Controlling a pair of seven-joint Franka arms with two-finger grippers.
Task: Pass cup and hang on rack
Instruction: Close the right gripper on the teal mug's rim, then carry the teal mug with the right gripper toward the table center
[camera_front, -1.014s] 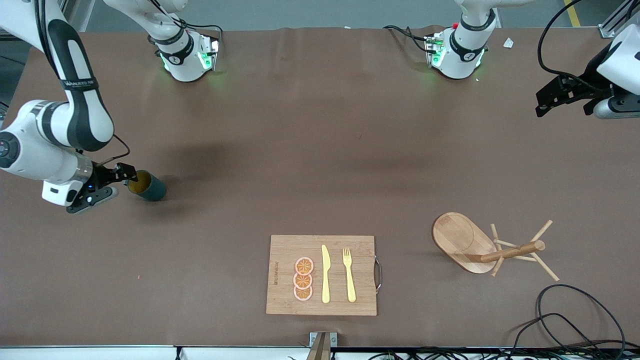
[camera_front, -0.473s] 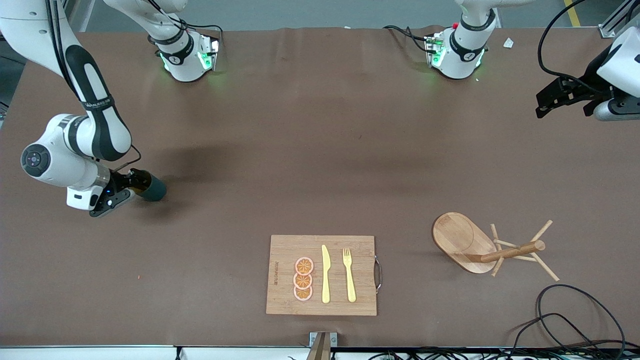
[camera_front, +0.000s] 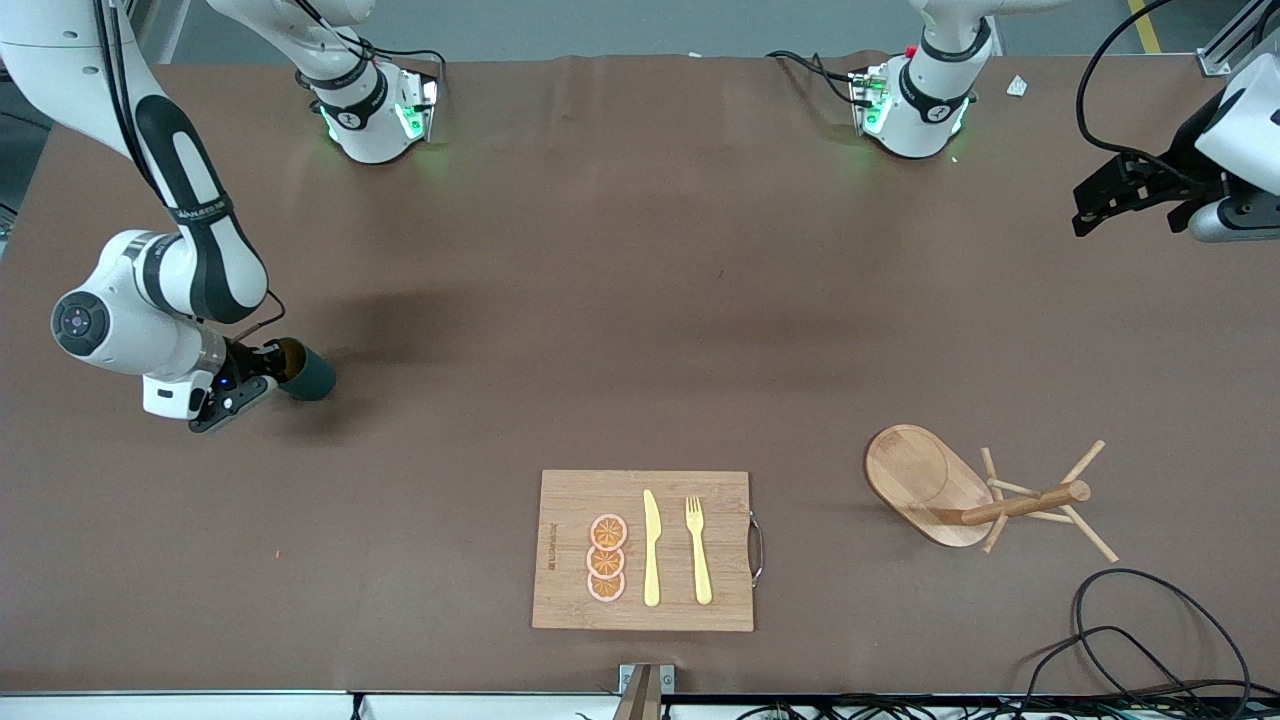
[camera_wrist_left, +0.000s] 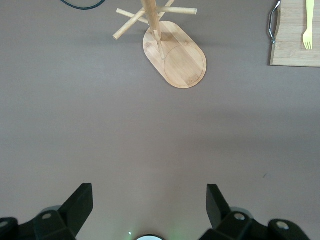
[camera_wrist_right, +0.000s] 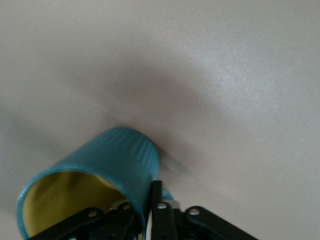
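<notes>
The teal cup (camera_front: 308, 373) lies on its side toward the right arm's end of the table, its yellow mouth facing my right gripper (camera_front: 272, 368). In the right wrist view the gripper (camera_wrist_right: 145, 201) is shut on the wall of the cup (camera_wrist_right: 107, 160) at the rim, one finger inside and one outside. The wooden rack (camera_front: 925, 480) stands toward the left arm's end, nearer the front camera. My left gripper (camera_front: 1100, 200) waits open and empty in the air over the table's edge at its own end. In the left wrist view, the left gripper (camera_wrist_left: 149, 202) points down at bare table, with the rack (camera_wrist_left: 175, 55) at the top of the view.
A bamboo cutting board (camera_front: 565, 500) with orange slices, a yellow knife and a yellow fork lies at the table's near edge, midway between the arms. Black cables (camera_front: 1150, 630) loop near the rack at the table's corner.
My right gripper has slid in onto the cup's rim and shut on it. The cup has barely shifted. The left arm has not moved.
</notes>
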